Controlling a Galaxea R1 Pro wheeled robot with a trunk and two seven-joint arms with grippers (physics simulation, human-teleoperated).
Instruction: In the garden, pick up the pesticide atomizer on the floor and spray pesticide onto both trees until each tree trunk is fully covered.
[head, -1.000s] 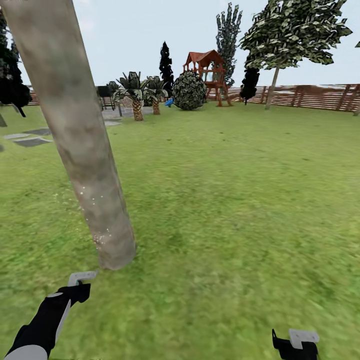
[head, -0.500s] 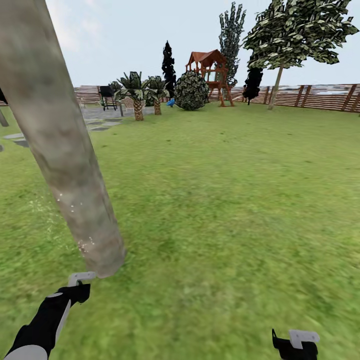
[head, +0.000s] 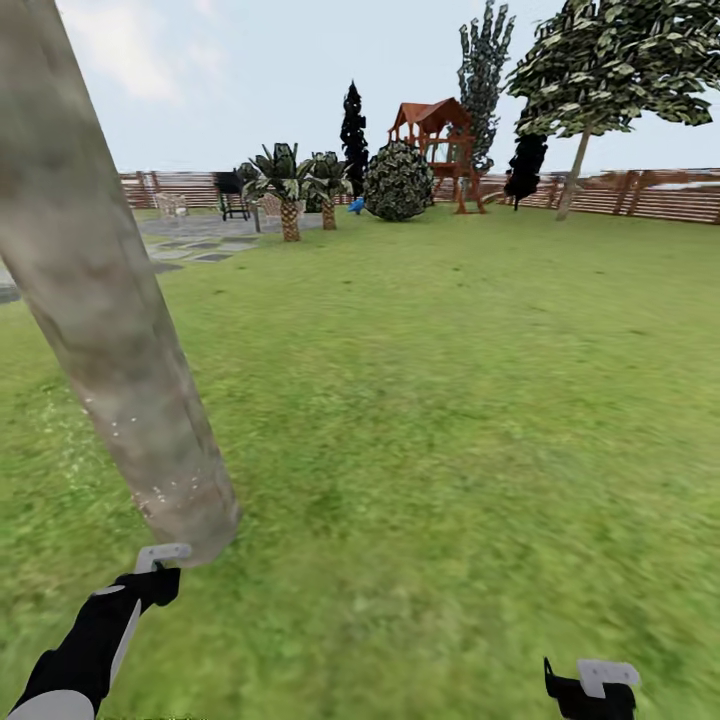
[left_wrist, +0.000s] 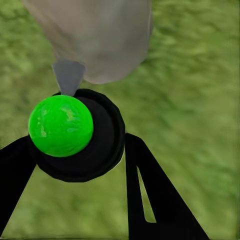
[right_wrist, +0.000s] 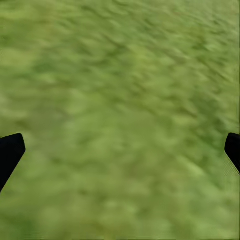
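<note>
- Left gripper (left_wrist: 75, 165) is clamped on the small dark pesticide atomizer (left_wrist: 80, 135) with a bright green spot; its nozzle sits just short of the base of the thick grey-beige mottled tree trunk (head: 110, 300).
- Right gripper (right_wrist: 120, 150) is spread wide, empty, over grass.
- Risk: nozzle this close wets one low patch; upper trunk stays dry.
- Blurry green lawn (head: 450, 400) runs past the trunk to the brown slat fence (head: 650, 195).

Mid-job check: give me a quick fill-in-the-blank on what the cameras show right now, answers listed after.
1. The pesticide atomizer sits in the ____ gripper.
2. Its nozzle faces the base of the tree trunk, which bears small ____ specks low down.
3. The right gripper is open over bare ____.

Answers: left; white; grass
</note>
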